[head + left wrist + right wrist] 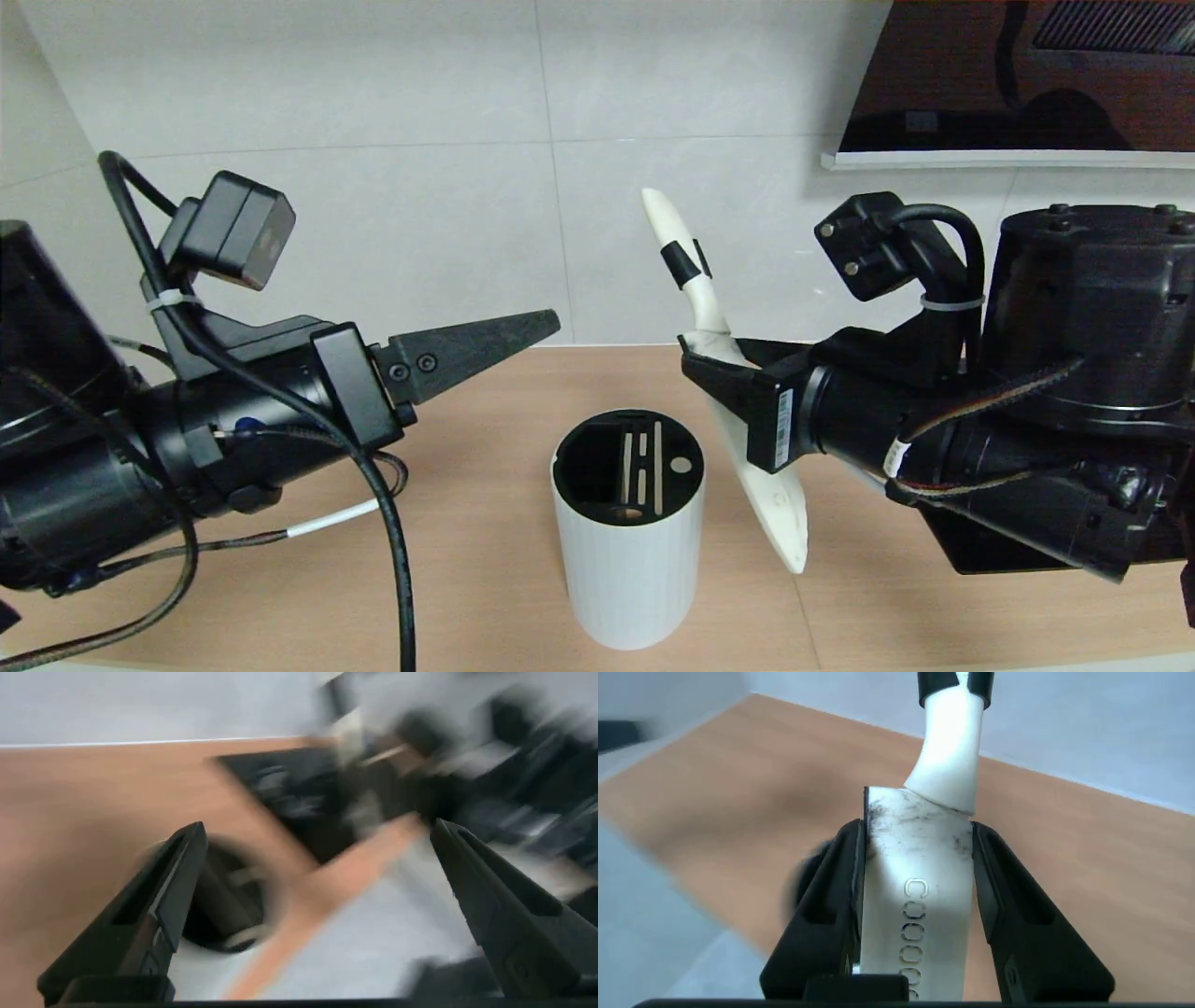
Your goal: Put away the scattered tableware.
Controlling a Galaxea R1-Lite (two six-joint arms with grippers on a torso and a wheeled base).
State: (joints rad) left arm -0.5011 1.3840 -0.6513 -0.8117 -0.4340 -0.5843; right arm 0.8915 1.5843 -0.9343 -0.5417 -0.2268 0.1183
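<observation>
A white cylindrical utensil holder [627,560] with a black slotted inside stands on the wooden counter [485,579], centred before me. My right gripper [717,371] hangs to its right, above counter level, shut on a white knife [782,509]. The handle with a black band [686,264] points up toward the wall, and the blade tip hangs down beside the holder's rim. In the right wrist view the blade [920,887] sits clamped in the right gripper [918,831]. My left gripper [551,323] hovers above and left of the holder. In its wrist view the left gripper [318,829] is open with nothing in it, above the blurred holder [220,905].
A white tiled wall [420,187] rises straight behind the counter. A dark range hood [1027,75] juts out at the upper right. Bare wood lies on both sides of the holder.
</observation>
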